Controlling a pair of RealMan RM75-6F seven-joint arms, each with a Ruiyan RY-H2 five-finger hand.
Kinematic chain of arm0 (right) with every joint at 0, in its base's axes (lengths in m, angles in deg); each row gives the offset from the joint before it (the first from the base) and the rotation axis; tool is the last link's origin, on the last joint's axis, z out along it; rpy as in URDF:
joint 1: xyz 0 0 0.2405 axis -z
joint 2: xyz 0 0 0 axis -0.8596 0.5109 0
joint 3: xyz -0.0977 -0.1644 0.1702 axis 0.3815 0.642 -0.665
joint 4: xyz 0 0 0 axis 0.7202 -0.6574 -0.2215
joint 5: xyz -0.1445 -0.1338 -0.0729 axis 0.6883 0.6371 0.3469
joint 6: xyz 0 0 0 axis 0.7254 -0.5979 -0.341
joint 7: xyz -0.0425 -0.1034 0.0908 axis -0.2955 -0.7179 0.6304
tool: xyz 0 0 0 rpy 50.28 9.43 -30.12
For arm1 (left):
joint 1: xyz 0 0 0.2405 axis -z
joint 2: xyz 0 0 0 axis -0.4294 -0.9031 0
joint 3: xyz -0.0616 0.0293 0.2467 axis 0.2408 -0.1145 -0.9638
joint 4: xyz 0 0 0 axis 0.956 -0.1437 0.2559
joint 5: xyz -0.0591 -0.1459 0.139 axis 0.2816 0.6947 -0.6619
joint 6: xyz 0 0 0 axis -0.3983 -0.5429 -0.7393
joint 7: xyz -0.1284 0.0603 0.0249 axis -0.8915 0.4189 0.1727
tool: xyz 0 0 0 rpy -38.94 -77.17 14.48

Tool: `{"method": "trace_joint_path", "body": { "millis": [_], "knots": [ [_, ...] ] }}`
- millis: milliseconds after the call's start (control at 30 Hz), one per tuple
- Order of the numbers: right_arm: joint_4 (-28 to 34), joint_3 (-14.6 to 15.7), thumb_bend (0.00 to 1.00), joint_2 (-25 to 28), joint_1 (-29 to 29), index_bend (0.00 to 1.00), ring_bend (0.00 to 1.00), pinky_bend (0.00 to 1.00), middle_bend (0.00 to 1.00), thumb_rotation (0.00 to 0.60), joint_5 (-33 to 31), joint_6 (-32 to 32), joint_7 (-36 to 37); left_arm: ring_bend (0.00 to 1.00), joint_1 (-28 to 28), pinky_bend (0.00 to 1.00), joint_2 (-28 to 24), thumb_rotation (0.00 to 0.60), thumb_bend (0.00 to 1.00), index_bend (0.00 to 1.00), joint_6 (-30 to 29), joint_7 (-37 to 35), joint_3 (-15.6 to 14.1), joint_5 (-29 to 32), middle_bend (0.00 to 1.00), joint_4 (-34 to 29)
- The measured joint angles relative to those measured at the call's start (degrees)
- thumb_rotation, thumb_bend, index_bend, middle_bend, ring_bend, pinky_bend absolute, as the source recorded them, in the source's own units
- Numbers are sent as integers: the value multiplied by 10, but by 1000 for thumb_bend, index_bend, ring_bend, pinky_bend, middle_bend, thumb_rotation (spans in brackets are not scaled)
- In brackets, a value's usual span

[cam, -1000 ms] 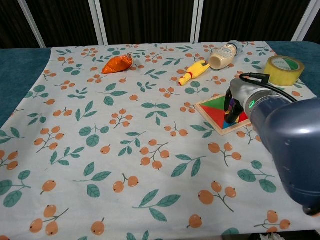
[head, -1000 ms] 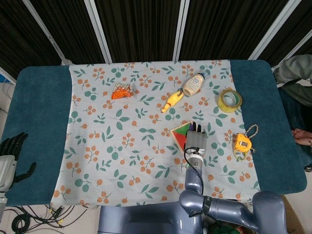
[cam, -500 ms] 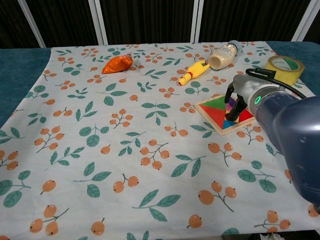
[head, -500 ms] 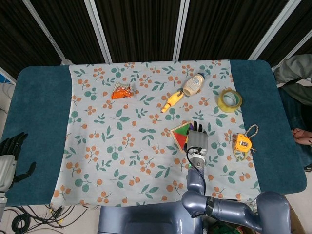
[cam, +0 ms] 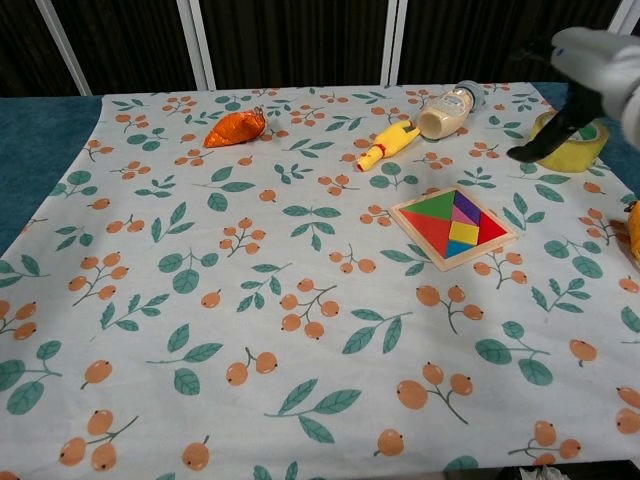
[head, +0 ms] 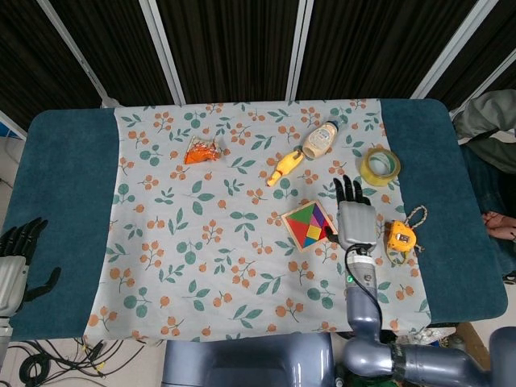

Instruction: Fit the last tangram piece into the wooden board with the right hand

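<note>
The wooden tangram board (head: 310, 226) (cam: 452, 227) lies on the floral cloth right of centre, filled with coloured pieces lying flat inside its frame. My right hand (head: 352, 214) hovers just right of the board, fingers spread and pointing away, holding nothing; in the chest view the right hand (cam: 575, 85) shows blurred at the upper right, lifted off the board. My left hand (head: 18, 256) rests open at the far left on the teal table edge, away from everything.
A yellow tape roll (head: 380, 166), an orange tape measure (head: 399, 237), a mayonnaise bottle (head: 319, 140), a yellow rubber chicken toy and an orange packet (head: 201, 151) lie around the board. A person's arm (head: 488, 129) shows at the right edge.
My right hand has lifted off the board and moved right, uncovering the whole board with its pieces seated. The left hand has not moved.
</note>
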Motion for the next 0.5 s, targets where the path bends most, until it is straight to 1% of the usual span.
{"method": "trace_joint_path", "body": {
  "millis": [133, 267, 367, 433, 500],
  "knots": [
    [28, 38, 166, 77, 49, 76, 0, 235, 0, 600, 66, 26, 107, 36, -1, 1, 2, 600, 350, 0, -4, 9, 1, -1, 28, -1],
    [27, 81, 167, 143, 98, 76, 0, 235, 0, 600, 152, 47, 225, 31, -1, 0, 5, 600, 346, 0, -8, 17, 2, -1, 28, 0],
    [10, 120, 159, 185, 139, 76, 0, 235, 0, 600, 224, 51, 316, 23, -1, 0, 6, 600, 338, 0, -9, 20, 2, -5, 28, 1],
    [-13, 147, 144, 208, 168, 76, 0, 235, 0, 600, 276, 48, 369, 15, 0, 0, 6, 600, 336, 0, -9, 21, 0, -9, 26, 2],
    [-41, 168, 140, 220, 189, 76, 0, 235, 0, 600, 319, 40, 398, 7, 1, 0, 5, 600, 334, 0, -9, 22, -1, -15, 23, 3]
  ]
}}
